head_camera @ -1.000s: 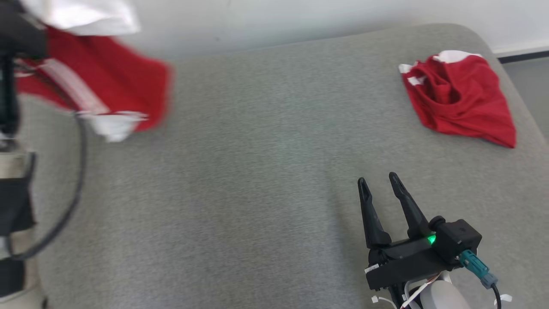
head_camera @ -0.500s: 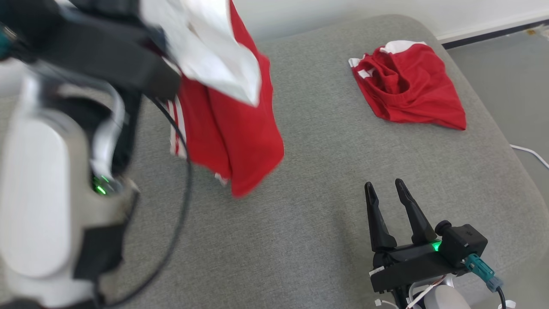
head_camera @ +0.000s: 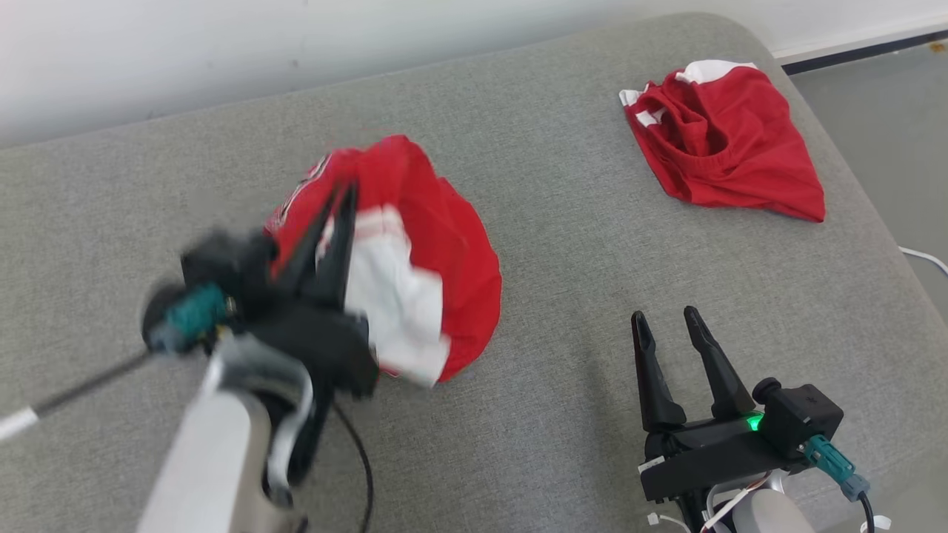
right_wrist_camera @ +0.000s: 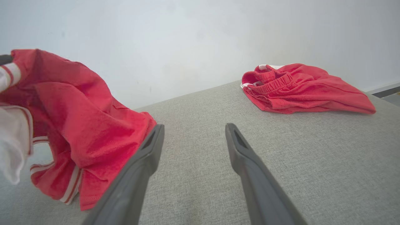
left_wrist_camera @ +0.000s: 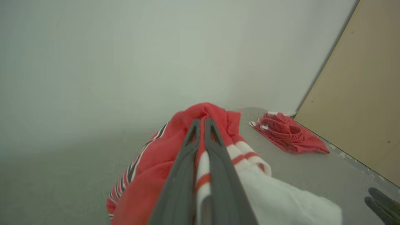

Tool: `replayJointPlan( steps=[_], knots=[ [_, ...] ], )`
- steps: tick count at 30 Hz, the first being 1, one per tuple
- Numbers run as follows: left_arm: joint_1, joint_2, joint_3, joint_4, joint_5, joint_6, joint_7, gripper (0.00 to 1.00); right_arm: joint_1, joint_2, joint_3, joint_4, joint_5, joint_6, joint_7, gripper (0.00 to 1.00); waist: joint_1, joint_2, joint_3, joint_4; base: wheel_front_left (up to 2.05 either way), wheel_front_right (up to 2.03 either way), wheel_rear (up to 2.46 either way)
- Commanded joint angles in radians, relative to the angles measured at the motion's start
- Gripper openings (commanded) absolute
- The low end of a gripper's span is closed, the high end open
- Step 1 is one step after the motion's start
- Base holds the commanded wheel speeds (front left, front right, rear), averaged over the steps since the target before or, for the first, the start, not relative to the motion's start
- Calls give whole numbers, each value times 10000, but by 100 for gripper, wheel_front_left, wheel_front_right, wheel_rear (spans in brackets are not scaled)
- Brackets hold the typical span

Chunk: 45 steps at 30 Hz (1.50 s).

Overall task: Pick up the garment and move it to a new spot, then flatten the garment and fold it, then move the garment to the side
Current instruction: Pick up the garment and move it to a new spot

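A crumpled red garment (head_camera: 452,244) with white sleeves and striped trim hangs bunched from my left gripper (head_camera: 346,191), which is shut on a fold near its top, low over the middle of the grey padded surface (head_camera: 563,429). The left wrist view has the two fingers pressed together on the garment (left_wrist_camera: 147,162), tips of the left gripper (left_wrist_camera: 202,120) buried in red cloth. My right gripper (head_camera: 665,317) rests open and empty at the lower right, fingers pointing up. From the right wrist, the garment (right_wrist_camera: 84,122) hangs left of the right gripper (right_wrist_camera: 193,126).
A second red garment (head_camera: 733,148) with an elastic waistband lies crumpled at the far right corner; it shows as the second garment (right_wrist_camera: 300,90) too. A white wall runs behind. Floor (head_camera: 874,111) and a white cable (head_camera: 922,255) lie past the right edge.
My left arm has swung the garment from high at the upper left down to the middle of the surface. The head camera has shifted. The right gripper has moved slightly.
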Motion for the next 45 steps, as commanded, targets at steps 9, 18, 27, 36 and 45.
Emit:
replayJointPlan(
  steps=[9, 18, 27, 36, 45],
  knots=[
    [1471, -77, -380, 1809, -107, -166, -981, 0, -12, 23, 58, 25, -151, -19, -9, 100, -1, 0, -67, 186, 0, 0, 0],
    [986, -203, -650, 2302, 30, -238, -2141, 100, 223, 23, -120, -2, -356, -19, -7, 100, -1, 0, -389, 662, 0, 0, 0],
    [1273, 326, -148, 1416, 104, 172, -2937, 100, 484, 24, -283, -117, -541, -19, -9, 100, -1, 0, -962, 1186, 0, 0, 0],
    [2771, 912, 917, 936, -64, 739, -3800, 100, 767, 5, -395, -361, -715, -19, -9, 100, -1, 0, -1437, 1467, 0, 0, 0],
    [4250, 820, 1754, 551, 368, 1280, -4087, 100, 1128, -43, -573, -411, -776, -19, -7, 100, -1, 0, -1683, 1711, 0, 0, 0]
  ],
)
